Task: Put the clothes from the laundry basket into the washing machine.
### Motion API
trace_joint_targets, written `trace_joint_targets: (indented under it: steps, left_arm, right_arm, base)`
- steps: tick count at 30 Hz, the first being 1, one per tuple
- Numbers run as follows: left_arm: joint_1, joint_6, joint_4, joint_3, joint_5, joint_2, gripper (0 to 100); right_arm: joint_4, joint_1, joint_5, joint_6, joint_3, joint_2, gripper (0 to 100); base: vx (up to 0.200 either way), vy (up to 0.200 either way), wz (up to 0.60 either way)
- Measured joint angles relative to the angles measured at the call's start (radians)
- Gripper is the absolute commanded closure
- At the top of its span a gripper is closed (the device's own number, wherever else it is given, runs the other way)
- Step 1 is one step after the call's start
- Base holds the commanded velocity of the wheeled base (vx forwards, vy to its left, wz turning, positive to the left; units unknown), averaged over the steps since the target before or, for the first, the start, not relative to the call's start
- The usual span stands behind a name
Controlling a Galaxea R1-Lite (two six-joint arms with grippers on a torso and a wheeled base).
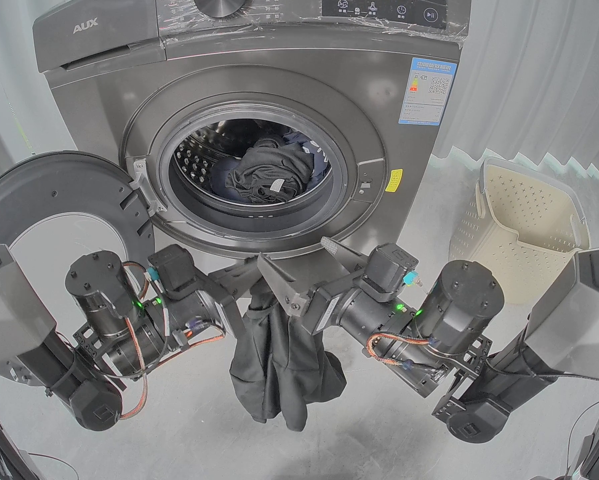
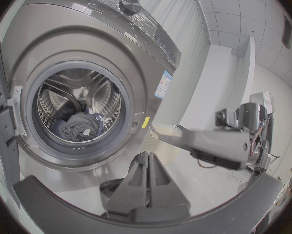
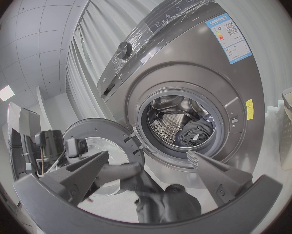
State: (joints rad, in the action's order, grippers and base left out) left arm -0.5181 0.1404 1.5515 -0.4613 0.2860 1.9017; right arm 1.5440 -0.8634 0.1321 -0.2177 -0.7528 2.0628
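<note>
A dark garment [image 1: 279, 361] hangs below the washing machine's [image 1: 379, 141] open drum, pinched at its top by my left gripper [image 1: 254, 280], which is shut on it. In the left wrist view the left gripper [image 2: 148, 161] has its fingers pressed together, with the garment [image 2: 108, 189] bunched beside them. My right gripper [image 1: 291, 249] is open just right of the held cloth, with one finger touching or nearly touching it. In the right wrist view the right gripper [image 3: 148, 154] has its jaws spread wide above the garment [image 3: 172, 207]. Dark clothes [image 1: 269, 171] lie inside the drum.
The round washer door [image 1: 53, 188] stands swung open at the left, close to my left arm. A cream perforated laundry basket [image 1: 519, 228] sits on the floor at the right of the machine; no clothes are visible inside it. Pale curtains hang behind.
</note>
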Motion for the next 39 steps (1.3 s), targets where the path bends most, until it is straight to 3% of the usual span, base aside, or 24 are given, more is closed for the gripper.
trace_joint_targets:
  steps: [6,17,39]
  left_arm:
    - [0.032,0.035,0.000,-0.046,-0.004,-0.008,100]
    - [0.032,0.044,-0.001,-0.058,-0.002,-0.081,100]
    - [0.026,0.043,-0.001,-0.089,-0.006,-0.128,100]
  right_arm:
    - [-0.001,0.022,-0.006,0.001,0.045,-0.014,0]
    - [-0.012,0.040,-0.009,0.010,0.129,0.016,0]
    - [-0.012,0.041,-0.009,0.032,0.000,0.145,0]
  base:
    - [0.000,0.000,0.00]
    - [0.000,0.000,0.00]
    - [0.000,0.000,0.00]
